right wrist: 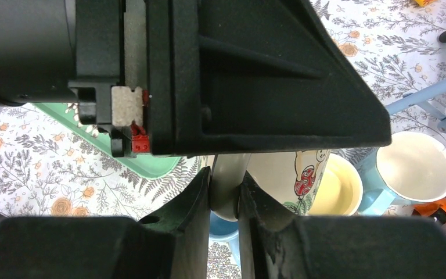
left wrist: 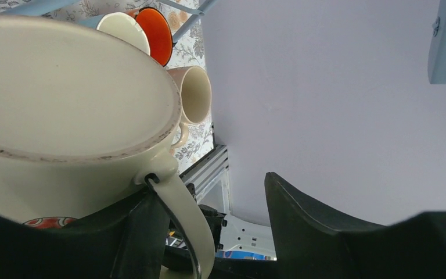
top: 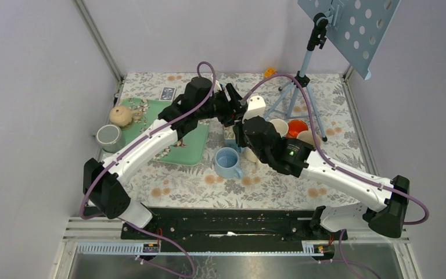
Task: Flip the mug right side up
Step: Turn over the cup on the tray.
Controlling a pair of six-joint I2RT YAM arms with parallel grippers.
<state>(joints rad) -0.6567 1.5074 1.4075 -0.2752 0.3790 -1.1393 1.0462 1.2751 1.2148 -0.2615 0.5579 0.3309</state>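
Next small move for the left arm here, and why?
Probably back the left gripper away from the mug: its jaws stand open, gripping nothing, while the right gripper is shut on the mug and likely needs room to turn it upright.

The mug [left wrist: 64, 75] looks glossy glazed ceramic; the left hand [left wrist: 218, 224] is matt black plastic.

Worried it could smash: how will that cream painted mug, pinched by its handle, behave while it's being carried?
The cream mug looks like glazed ceramic, so probably rigid, weighty and chippable if dropped. The right gripper pinches only its glossy handle, so it might swivel between the fingers. Its broad flat base suggests it would stand steadily.
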